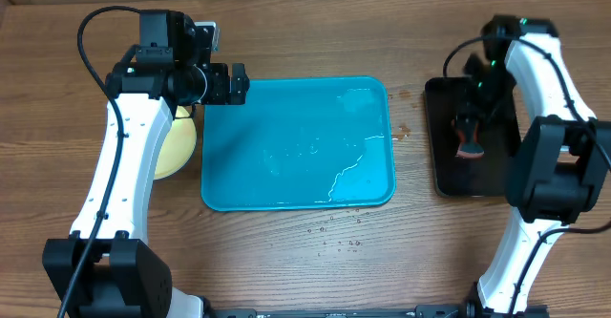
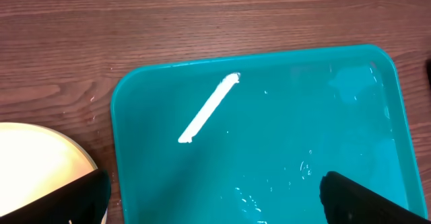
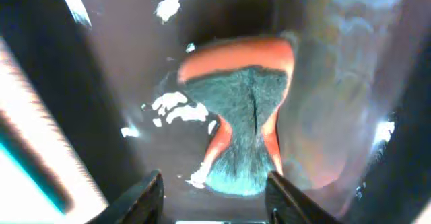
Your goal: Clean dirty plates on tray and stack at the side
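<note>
Pale yellow round plate (image 1: 179, 144) on wooden table (image 1: 315, 22), just left of large teal rectangular plastic tray (image 1: 296, 146), half hidden under left arm. Tray surface wet. Left gripper (image 1: 239, 82) over tray's far-left corner, jaws wide apart. Right of tray, narrow black tray (image 1: 449, 165) carries red-and-dark-grey sponge (image 3: 246, 103). Right gripper (image 3: 215, 194) above sponge, jaws apart, not clamping it.

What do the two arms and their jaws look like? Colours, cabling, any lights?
The left arm and right arm both have white rounded links with black joint housings and black bases. The jaws are black. A thin black cable loops off the left arm, and green lights glow on the right.
</note>
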Robot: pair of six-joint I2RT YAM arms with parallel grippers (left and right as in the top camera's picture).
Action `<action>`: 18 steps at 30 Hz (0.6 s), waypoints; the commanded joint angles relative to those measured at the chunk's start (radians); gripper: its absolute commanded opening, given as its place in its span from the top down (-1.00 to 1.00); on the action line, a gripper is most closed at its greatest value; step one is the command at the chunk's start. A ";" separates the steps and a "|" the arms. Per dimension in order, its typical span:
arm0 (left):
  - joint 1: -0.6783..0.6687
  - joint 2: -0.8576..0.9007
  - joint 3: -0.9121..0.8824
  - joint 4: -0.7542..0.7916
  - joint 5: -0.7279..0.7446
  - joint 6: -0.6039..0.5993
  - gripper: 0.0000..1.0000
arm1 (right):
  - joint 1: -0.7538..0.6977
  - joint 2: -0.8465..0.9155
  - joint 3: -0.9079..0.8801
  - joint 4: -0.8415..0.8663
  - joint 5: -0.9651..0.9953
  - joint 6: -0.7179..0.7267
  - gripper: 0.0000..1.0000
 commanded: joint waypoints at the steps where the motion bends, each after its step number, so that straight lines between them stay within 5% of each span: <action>1: -0.002 0.009 0.008 -0.002 -0.003 0.003 -1.00 | 0.003 -0.099 0.168 -0.077 -0.037 0.011 -0.27; 5: -0.002 0.009 0.008 -0.002 -0.003 0.003 -1.00 | 0.005 -0.167 0.336 -0.177 -0.086 0.026 -0.54; 7: -0.002 0.009 0.008 -0.002 -0.003 0.003 -0.99 | 0.005 -0.209 0.403 -0.212 -0.113 0.026 -1.00; 18: -0.002 0.009 0.008 -0.002 -0.003 0.003 -1.00 | 0.005 -0.549 0.503 -0.225 -0.141 0.288 -1.00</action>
